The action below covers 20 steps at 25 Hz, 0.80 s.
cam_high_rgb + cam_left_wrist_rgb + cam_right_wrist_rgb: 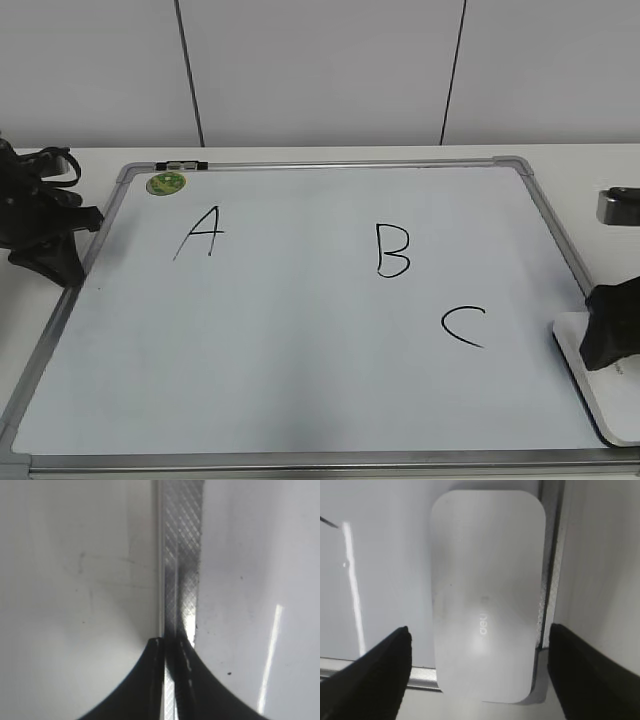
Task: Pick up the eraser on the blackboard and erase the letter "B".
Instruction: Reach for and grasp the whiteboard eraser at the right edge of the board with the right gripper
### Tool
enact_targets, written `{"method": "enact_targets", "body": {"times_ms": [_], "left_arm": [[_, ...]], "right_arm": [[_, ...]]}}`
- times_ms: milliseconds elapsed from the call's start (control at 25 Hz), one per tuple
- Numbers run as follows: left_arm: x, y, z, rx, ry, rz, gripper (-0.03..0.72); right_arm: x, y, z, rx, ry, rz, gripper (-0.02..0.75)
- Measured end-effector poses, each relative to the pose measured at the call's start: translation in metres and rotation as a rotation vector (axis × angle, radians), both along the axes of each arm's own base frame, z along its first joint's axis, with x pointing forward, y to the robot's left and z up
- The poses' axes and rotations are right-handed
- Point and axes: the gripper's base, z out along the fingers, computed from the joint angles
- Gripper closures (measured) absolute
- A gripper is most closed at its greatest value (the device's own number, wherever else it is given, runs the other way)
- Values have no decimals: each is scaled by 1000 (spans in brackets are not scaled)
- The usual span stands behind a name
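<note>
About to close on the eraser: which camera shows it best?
The right wrist view: the eraser fills the frame between the open jaws, lying along the blackboard's frame. The exterior view shows it partly hidden by the right gripper. The left wrist view shows none of it.

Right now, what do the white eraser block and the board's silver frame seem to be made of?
The smooth white rounded eraser block looks like matte plastic: even surface, soft highlight, small grey lettering. The silver frame of the white dry-erase board looks like brushed or textured aluminium: fine diagonal hatching and metallic glints.
</note>
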Motion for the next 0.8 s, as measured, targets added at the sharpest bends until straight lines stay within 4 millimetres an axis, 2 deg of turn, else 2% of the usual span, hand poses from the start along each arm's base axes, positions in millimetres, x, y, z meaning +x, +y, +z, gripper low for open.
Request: {"method": "enact_targets", "body": {"times_ms": [480, 800], "left_arm": [[0, 0, 0, 0, 0, 0, 678], [0, 0, 0, 0, -2, 0, 678]], "right_arm": [[10, 0, -25, 0, 49, -7, 93], [13, 2, -34, 16, 61, 5, 115]]}}
